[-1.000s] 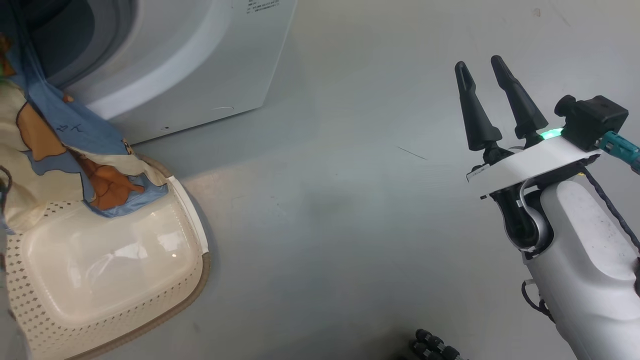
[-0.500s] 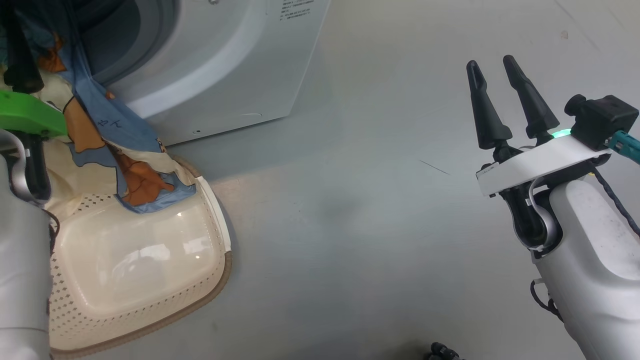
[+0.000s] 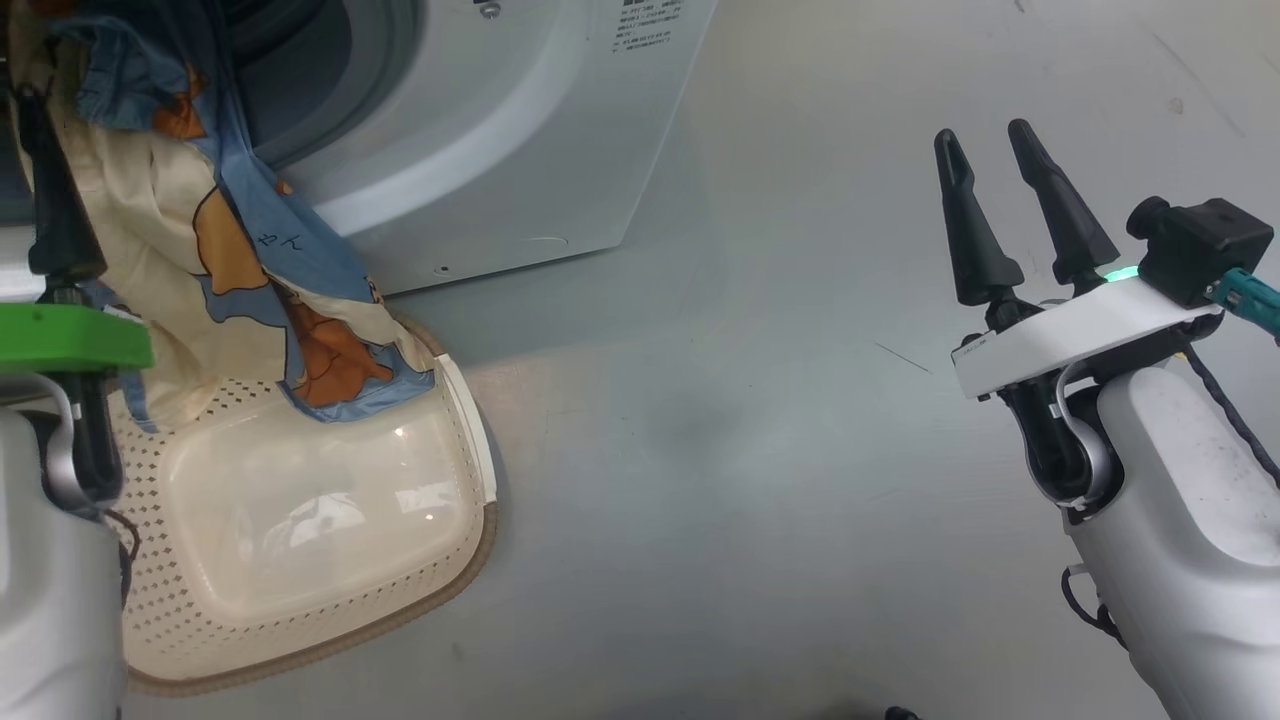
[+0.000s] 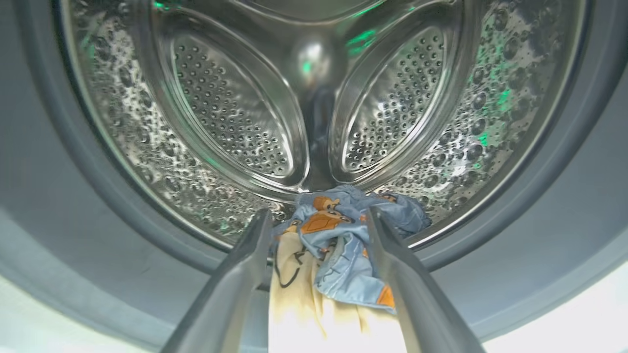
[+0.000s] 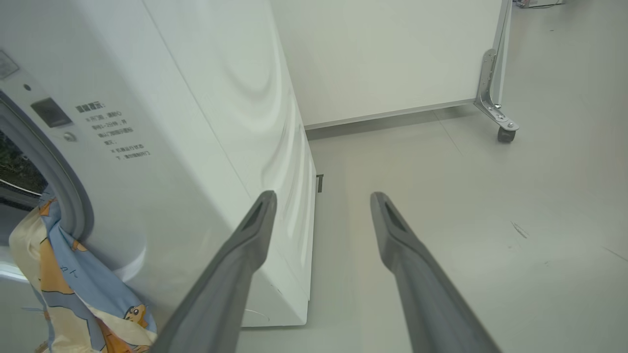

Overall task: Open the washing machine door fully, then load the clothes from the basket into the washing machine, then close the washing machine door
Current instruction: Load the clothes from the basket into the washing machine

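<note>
The clothes point(image 3: 250, 290), light blue with orange figures and a cream inner side, hang from the mouth of the washing machine point(image 3: 520, 130) down into the cream perforated basket point(image 3: 470, 560) on the floor. Their upper end point(image 4: 338, 245) lies bunched on the lip of the steel drum point(image 4: 221, 98). My left gripper point(image 4: 319, 212) stands open at the drum mouth, its fingers on either side of the fabric. One left finger point(image 3: 55, 215) rises above a green band. My right gripper point(image 3: 982, 135) is open and empty over bare floor, far right of the machine point(image 5: 196, 122). The washing machine door is out of view.
Grey floor point(image 3: 750, 450) stretches between the basket and my right arm. A white panel on a castor point(image 5: 505, 132) stands behind the machine. The grey rubber gasket point(image 4: 73, 220) rings the drum.
The machine and basket sit further right in the head picture, and my left arm with its green band has moved into view. The clothes still hang from drum to basket. The right gripper stays open.
</note>
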Robot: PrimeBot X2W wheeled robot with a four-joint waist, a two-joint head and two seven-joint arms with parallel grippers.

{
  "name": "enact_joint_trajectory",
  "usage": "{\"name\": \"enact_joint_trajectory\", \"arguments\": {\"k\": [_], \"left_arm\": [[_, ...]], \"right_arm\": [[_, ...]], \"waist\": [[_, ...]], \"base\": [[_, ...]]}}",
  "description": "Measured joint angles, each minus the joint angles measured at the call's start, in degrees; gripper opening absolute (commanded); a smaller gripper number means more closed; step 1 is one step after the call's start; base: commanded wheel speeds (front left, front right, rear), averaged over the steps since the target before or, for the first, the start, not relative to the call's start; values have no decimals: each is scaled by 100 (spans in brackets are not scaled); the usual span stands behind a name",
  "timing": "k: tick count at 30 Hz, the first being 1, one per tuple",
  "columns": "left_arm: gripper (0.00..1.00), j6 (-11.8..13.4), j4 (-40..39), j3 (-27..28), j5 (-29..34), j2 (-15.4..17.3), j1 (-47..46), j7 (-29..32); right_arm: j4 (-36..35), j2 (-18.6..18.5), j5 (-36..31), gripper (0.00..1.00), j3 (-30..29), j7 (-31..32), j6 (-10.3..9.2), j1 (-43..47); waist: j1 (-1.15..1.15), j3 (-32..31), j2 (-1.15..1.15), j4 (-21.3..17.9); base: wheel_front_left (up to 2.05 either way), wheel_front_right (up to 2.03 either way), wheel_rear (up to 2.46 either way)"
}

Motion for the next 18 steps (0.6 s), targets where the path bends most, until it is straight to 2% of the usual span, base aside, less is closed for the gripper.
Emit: {"name": "enact_joint_trajectory", "arguments": {"k": [7, 18], "left_arm": [[100, 15, -649, 122, -4, -170, 710, -1], [100, 42, -1162, 328, -100, -488, 1769, -1]], "right_arm": [[-31, -23, -41, 100, -18, 0, 0, 59], [-86, -36, -75, 100, -20, 0, 0, 111]], "waist": [[0, -68, 0, 53], [0, -173, 0, 136]], "base": [[0, 0, 0], [0, 0, 0]]}}
